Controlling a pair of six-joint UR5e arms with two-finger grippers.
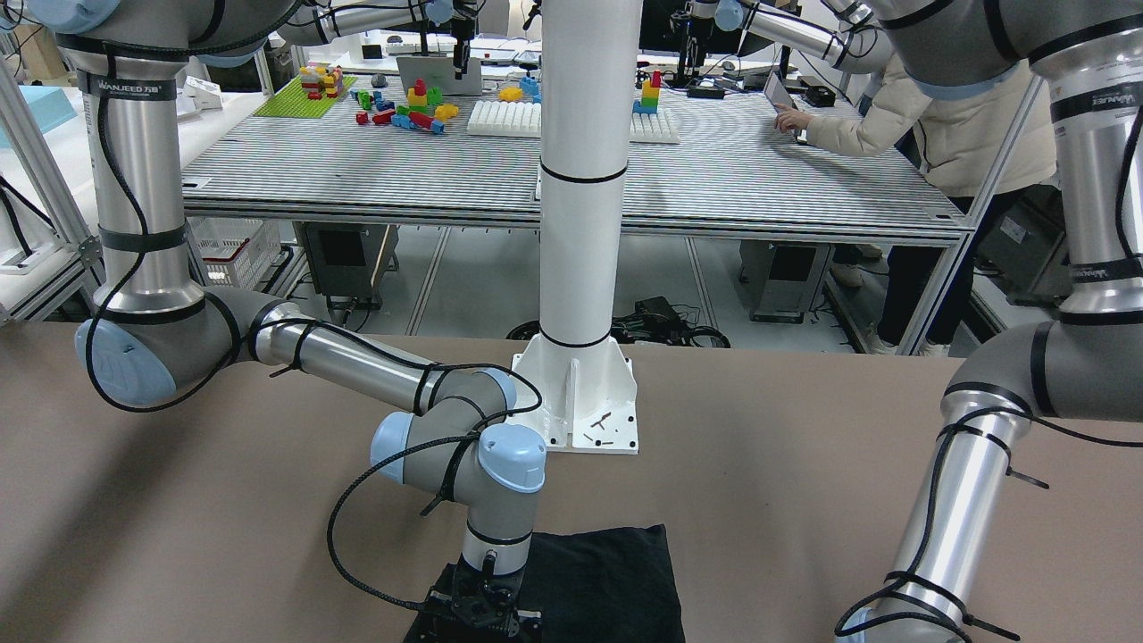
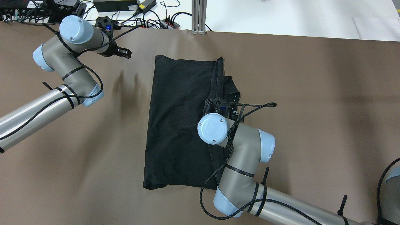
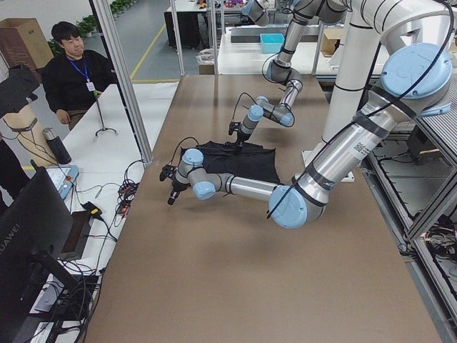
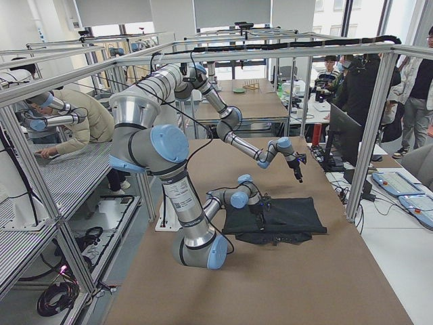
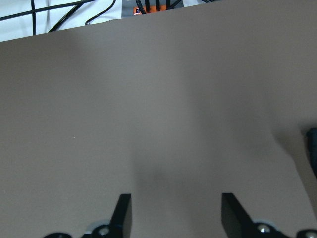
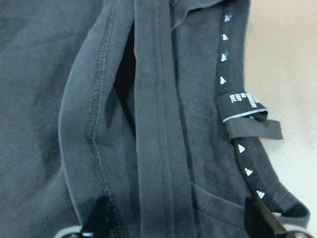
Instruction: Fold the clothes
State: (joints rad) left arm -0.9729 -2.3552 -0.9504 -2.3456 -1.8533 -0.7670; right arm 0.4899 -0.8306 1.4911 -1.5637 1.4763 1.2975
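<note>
1. Clothes (image 2: 178, 125) lie flat on the surface (image 2: 312, 93), with the right edge bunched.
2. Right end effector (image 6: 178, 210) is spread wide, straddling that edge's folds.
3. Left end effector (image 5: 176, 203) is open and empty, over bare surface.

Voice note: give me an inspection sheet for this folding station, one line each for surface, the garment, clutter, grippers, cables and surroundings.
Surface: brown table, bare around the fabric.
Job's things: clothes, one black piece lying flat, its edge on the robot's right bunched into folds.
Clutter: small dark bits on the white pillar base; otherwise nothing seen.
Grippers: left gripper open over bare table; right gripper open over the bunched hem.
Cables: black cable loops loose off the right arm; power adapter and leads beyond the far edge.
Surroundings: person at a neighbouring bench with toy bricks.
</note>
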